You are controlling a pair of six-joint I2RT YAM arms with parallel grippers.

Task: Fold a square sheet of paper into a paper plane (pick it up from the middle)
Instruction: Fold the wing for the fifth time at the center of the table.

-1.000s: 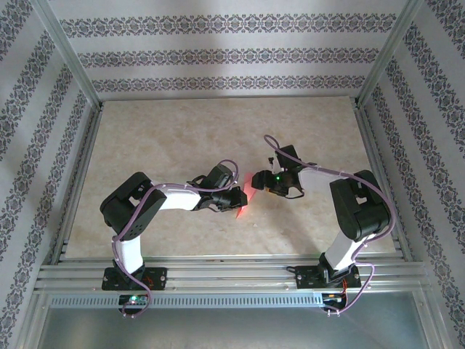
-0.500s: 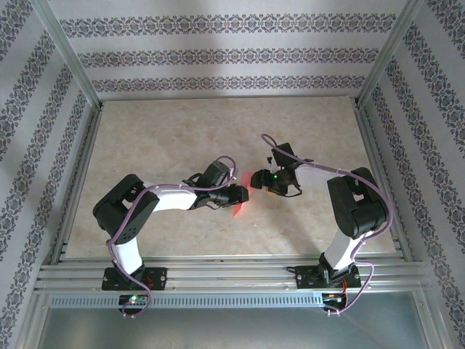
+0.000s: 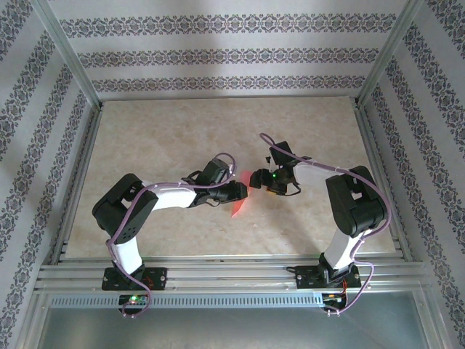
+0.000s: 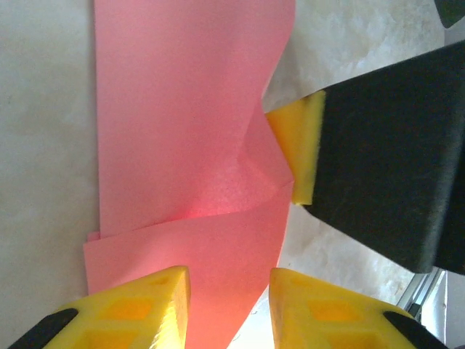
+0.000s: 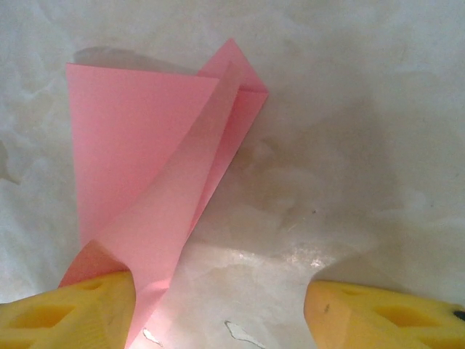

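Both arms bend in toward the middle of the table (image 3: pixel 182 131), their tips nearly meeting, and the pink square sheet of paper (image 3: pixel 239 209) sits right between them. I reckon they crowd in like this because so thin a sheet needs 1 gripper to steady it while the other works a flap over.

In the left wrist view, the left gripper (image 4: pixel 229 280) has its 2 yellow fingers (image 4: pixel 138 309) a little apart at the bottom of the frame. The paper runs up out of that gap toward the top, 1 layer lapped over another, with a kink at its right edge. A yellow pad (image 4: pixel 298 149) of the right gripper (image 3: pixel 260 182) touches the paper exactly at that kink, right of centre. It looks placed to nudge the edge inward and set a crease.

In the right wrist view, that gripper's jaws are wide apart, 1 finger in each lower corner. The paper fills the upper left, and a flap curls up off the table and comes down against the inner side of the lower-left finger (image 5: pixel 73 313). The lower-right finger is well apart from the paper, so nothing is clamped there. The sheet is only partly folded, with no dart shape yet.
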